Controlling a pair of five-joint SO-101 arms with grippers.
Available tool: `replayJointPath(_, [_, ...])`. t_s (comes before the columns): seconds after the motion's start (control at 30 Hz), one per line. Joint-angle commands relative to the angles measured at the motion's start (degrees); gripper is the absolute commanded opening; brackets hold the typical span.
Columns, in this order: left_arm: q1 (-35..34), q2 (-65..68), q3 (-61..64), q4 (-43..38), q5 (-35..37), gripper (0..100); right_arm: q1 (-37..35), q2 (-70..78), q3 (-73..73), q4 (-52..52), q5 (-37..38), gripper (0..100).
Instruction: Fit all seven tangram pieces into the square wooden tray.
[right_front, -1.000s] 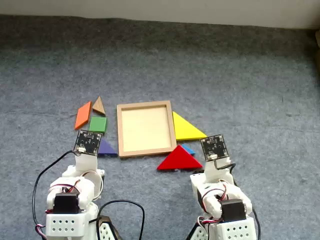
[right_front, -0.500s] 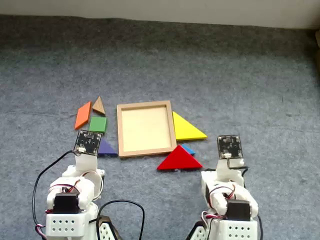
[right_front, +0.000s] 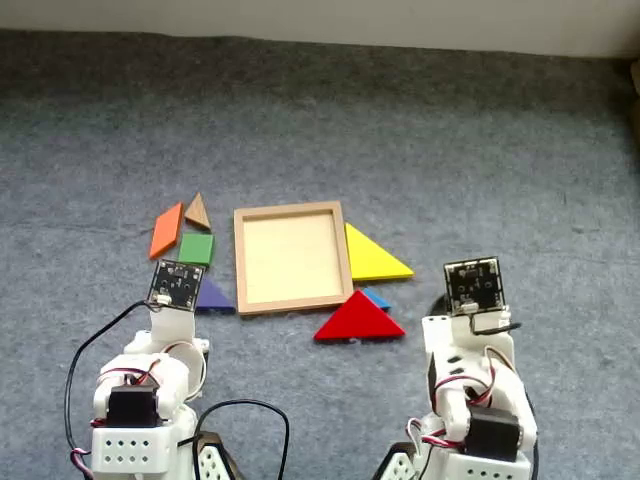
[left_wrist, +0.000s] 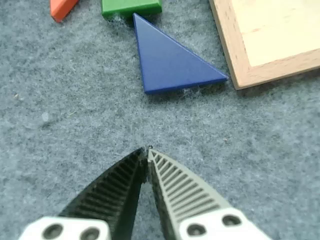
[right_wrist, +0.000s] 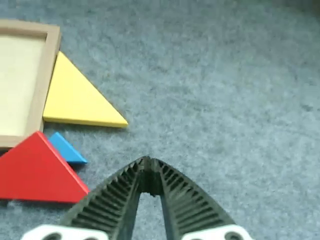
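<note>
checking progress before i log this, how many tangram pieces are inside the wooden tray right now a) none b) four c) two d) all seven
A: the wooden tray holds nothing inside its rim, and pieces such as the yellow triangle, red triangle and green square lie outside it.

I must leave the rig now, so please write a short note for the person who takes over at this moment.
Left gripper: shut, empty, close to the dark blue triangle.
Right gripper: shut, empty, near the red triangle.
Tray: holds no pieces.
Left-arm side of it: orange parallelogram, tan triangle, green square, dark blue triangle.
Right-arm side: yellow triangle, red triangle, light blue triangle against the red one.
Done: nothing. Left: all seven pieces.
</note>
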Motion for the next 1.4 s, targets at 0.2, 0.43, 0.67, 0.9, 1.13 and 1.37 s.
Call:
replayJointPath(0.2, [-0.7,-2.2,1.1,0.4,0.5,1,0.6,19.8,-22.5,0.7,0.2,3.6])
replayJointPath(0.43, [-0.7,-2.2,1.1,0.4,0.5,1,-8.0,48.5,-37.3,0.8,0.0,5.1])
replayJointPath(0.67, [-0.7,-2.2,1.1,0.4,0.5,1,-16.1,68.4,-45.1,0.4,-0.2,26.7])
replayJointPath(0.9, [-0.7,-2.2,1.1,0.4,0.5,1,-22.5,82.9,-50.9,-6.7,-1.0,27.9])
replayJointPath(1.13, [-0.7,-2.2,1.1,0.4,0.5,1,-26.2,95.4,-52.6,-18.9,-7.4,28.0])
replayJointPath(1.37, [-0.7,-2.2,1.1,0.4,0.5,1,-26.1,102.5,-52.7,-28.4,-7.4,28.0])
